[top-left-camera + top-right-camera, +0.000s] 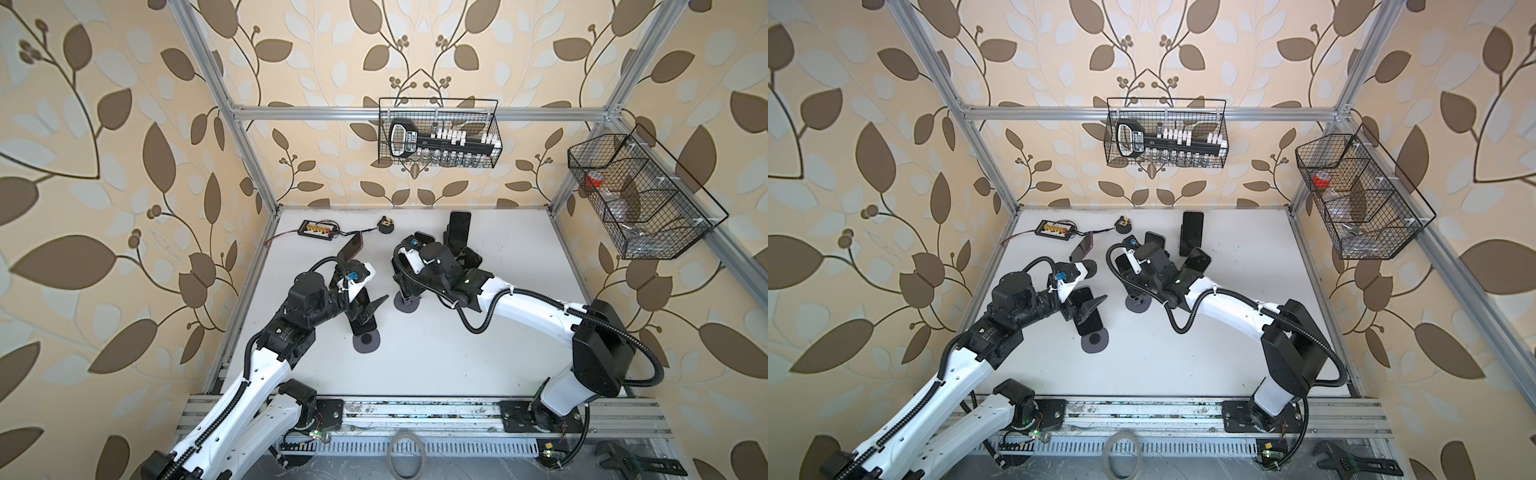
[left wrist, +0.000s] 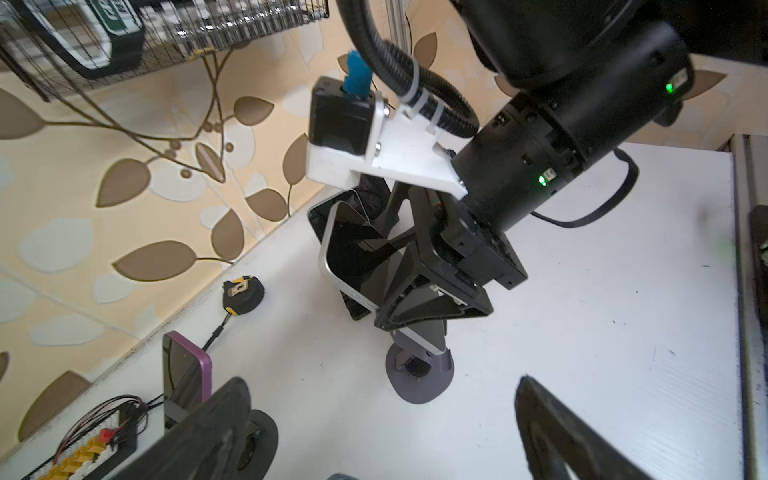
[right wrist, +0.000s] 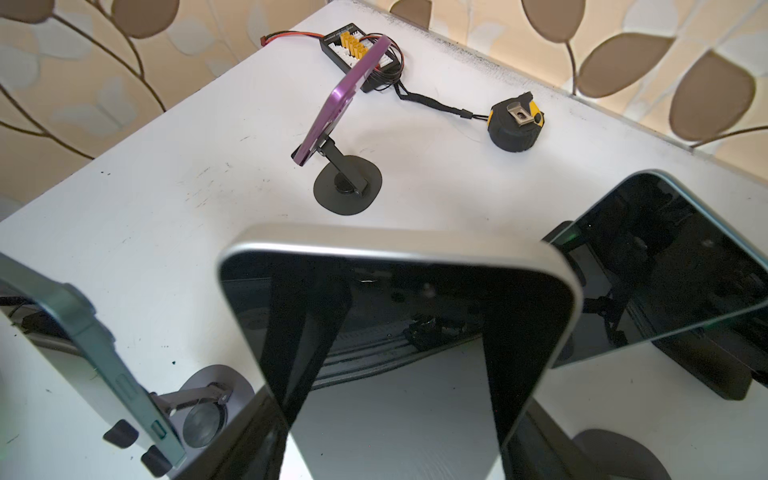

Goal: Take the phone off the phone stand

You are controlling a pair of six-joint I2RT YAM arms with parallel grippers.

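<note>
On a white table (image 1: 457,353), the right claw (image 2: 382,270) pinches a silver-edged phone (image 3: 399,324) by its long sides.
The phone's lower end meets its stand (image 2: 419,374), but the claw hides whether it is seated. The left claw (image 2: 380,382) is spread wide. A rear wire basket (image 1: 494,137) holds a tool rack (image 1: 440,143); the side basket (image 1: 665,237) holds red tape (image 1: 595,178) and something clear, hard to make out.
</note>
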